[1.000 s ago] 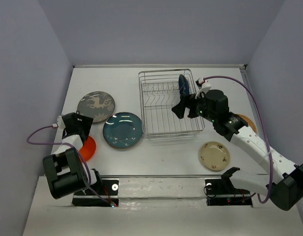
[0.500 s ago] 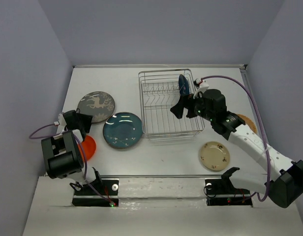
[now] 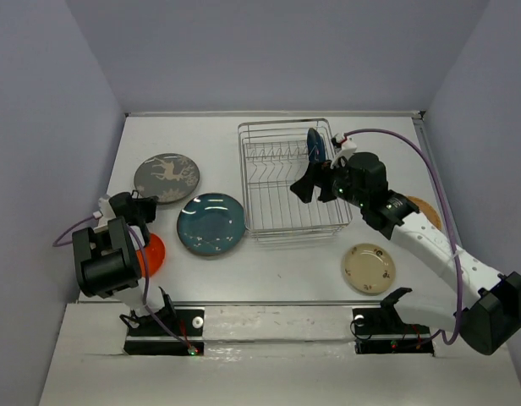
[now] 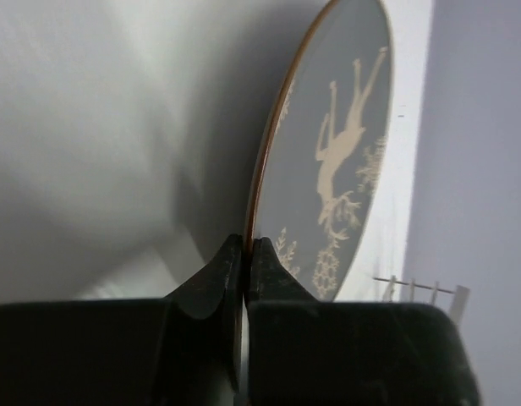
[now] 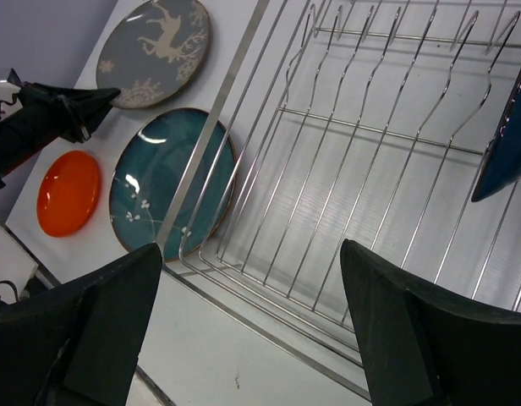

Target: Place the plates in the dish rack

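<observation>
The grey plate (image 3: 165, 178) with a white deer lies at the left of the table. My left gripper (image 3: 143, 207) is shut on its near-left rim, and the left wrist view shows the thin brown edge of that plate (image 4: 328, 152) pinched between the left gripper's (image 4: 246, 247) two fingertips. The dish rack (image 3: 290, 182) stands mid-table with the dark-blue plate (image 3: 315, 145) upright in its far right. My right gripper (image 3: 307, 184) hovers open over the rack (image 5: 370, 169), holding nothing. The teal plate (image 3: 211, 223) lies against the rack's left side, and the orange plate (image 3: 150, 252) near the left arm.
A cream speckled plate (image 3: 368, 267) lies front right. A tan plate (image 3: 425, 207) is partly hidden under the right arm. Walls close the table at the back and on both sides. A purple cable (image 3: 396, 139) loops above the right arm.
My left gripper has closed from open onto the grey plate's rim, and the left arm's body has moved slightly forward. The right arm has barely moved and stays open.
</observation>
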